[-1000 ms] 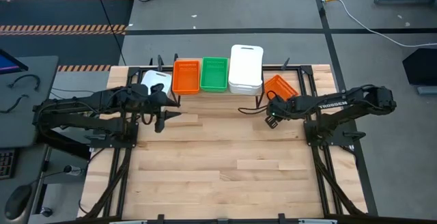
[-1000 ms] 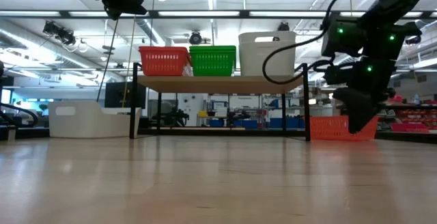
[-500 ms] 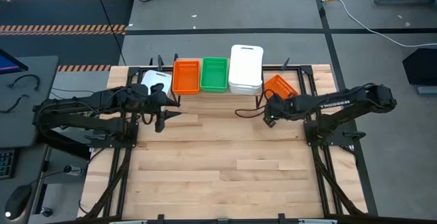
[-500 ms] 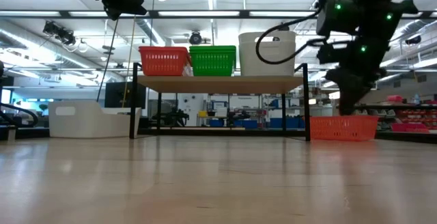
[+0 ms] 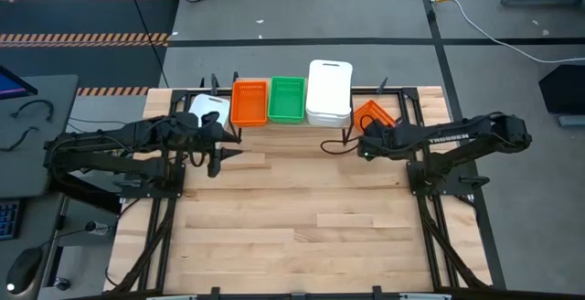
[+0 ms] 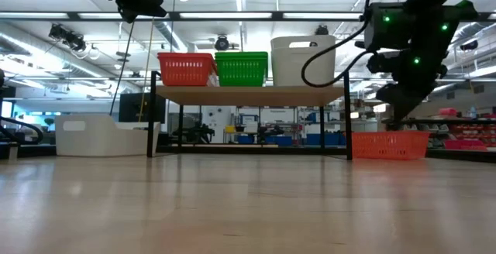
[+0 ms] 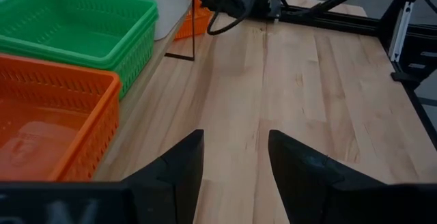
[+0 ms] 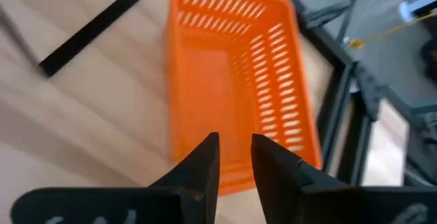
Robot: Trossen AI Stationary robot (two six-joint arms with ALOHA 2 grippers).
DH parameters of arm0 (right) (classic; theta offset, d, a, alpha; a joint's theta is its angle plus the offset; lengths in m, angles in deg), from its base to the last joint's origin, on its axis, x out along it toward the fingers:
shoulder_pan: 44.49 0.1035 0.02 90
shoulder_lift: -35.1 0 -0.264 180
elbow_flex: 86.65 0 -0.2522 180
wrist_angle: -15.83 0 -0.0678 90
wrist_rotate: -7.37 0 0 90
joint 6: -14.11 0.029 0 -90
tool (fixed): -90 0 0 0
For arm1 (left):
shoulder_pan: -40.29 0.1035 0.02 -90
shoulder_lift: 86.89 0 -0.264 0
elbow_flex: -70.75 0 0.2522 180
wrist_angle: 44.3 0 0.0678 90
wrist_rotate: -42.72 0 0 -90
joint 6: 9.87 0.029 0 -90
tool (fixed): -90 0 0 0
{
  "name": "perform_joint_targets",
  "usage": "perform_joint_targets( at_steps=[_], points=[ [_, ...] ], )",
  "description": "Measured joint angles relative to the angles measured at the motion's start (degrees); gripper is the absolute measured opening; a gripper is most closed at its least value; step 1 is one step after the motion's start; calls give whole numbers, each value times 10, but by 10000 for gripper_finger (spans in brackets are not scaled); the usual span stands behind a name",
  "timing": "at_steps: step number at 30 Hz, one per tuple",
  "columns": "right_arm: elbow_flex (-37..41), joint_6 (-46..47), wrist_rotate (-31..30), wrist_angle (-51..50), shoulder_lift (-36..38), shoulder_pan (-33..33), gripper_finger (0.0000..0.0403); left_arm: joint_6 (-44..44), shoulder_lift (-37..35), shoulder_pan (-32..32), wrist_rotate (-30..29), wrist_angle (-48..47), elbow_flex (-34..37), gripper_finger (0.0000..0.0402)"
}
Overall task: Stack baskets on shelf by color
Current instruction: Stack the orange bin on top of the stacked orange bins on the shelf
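The shelf [image 6: 248, 94] stands along the table's far edge. On its plank rest orange baskets [image 5: 249, 101], green baskets [image 5: 286, 99] and white baskets [image 5: 329, 91]. One more orange basket [image 5: 377, 113] sits on the table just right of the shelf, and a white one [image 5: 208, 108] sits on the table at its left end. My right gripper [image 8: 235, 142] hovers narrowly open just over the near rim of the loose orange basket [image 8: 232, 67]. My left gripper [image 5: 218, 161] waits open, held high in front of the shelf's left end.
Black frame rails [image 5: 430, 108] run along the table's left, right and far edges, close behind the loose orange basket. A black shelf leg [image 8: 102, 36] stands beside that basket. Bare wooden tabletop [image 5: 302, 218] stretches across the near half.
My right gripper has risen from low in front of the loose orange basket and moved toward the far edge, so that it now hangs over the basket's near rim. The baskets and the left arm have kept still.
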Motion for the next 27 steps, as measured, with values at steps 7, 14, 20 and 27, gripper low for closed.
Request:
perform_joint_targets(
  at_steps=[7,14,20,27],
  points=[
    [25,2,35,17,1,-56,52,1,0,0,0,7,0,172],
    [71,-18,133,98,1,-67,23,-1,0,0,0,4,0,172],
    [51,-18,237,97,1,-31,8,0,0,0,0,4,0,172],
    [3,39,352,125,1,33,12,0,0,0,0,4,0,172]
  ],
)
